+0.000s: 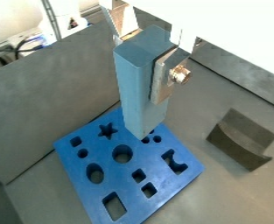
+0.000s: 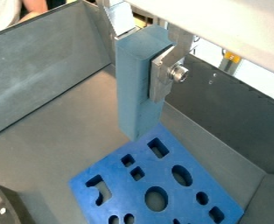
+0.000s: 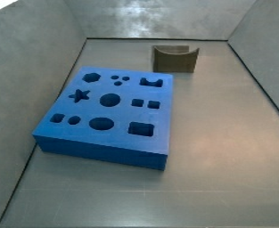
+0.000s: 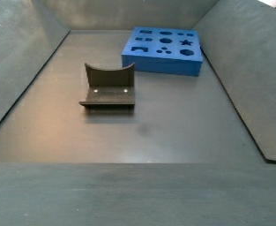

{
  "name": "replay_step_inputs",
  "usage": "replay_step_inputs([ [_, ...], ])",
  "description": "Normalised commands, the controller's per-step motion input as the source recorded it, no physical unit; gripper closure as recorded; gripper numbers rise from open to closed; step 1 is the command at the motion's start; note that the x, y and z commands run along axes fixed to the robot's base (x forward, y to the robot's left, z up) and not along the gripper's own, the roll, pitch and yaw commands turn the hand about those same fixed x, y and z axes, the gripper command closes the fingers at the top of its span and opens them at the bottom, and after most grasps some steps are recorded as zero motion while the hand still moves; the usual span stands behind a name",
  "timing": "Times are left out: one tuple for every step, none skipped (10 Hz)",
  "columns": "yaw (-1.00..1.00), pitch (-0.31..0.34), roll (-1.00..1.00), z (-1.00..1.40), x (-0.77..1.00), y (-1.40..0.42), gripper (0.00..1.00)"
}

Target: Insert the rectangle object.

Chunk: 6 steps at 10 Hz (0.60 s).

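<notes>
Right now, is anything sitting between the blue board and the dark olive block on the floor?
No. In both side views the grey floor between the blue board and the olive block is bare. The end effector, shut on the rectangle object, hangs above the board.

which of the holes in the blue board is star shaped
The one at the blue board's edge, beside the hexagonal hole; every other hole is round, square, rectangular, hexagonal or notched. The gripper holds the rectangle object.

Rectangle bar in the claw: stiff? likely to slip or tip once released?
The rectangle object looks rigid: straight edges, no bend in both wrist views. Its plain smooth sides may slip in the claw. Tall and slim, it would probably topple if stood free on the blue board.
</notes>
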Motion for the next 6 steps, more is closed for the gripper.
replay_step_inputs([
  [-0.36,-0.276,-0.17,-0.27,-0.08,0.21,1.0],
  [-0.26,-0.268,-0.17,-0.2,-0.08,0.15,1.0],
  [-0.15,-0.208,-0.16,-0.07,-0.08,0.08,1.0],
  [0.11,0.339,0.12,0.38,-0.13,-0.07,1.0],
  [0.15,0.377,0.13,0.38,-0.1,-0.09,1.0],
  [0.1,0.328,0.13,0.25,-0.02,-0.07,1.0],
])
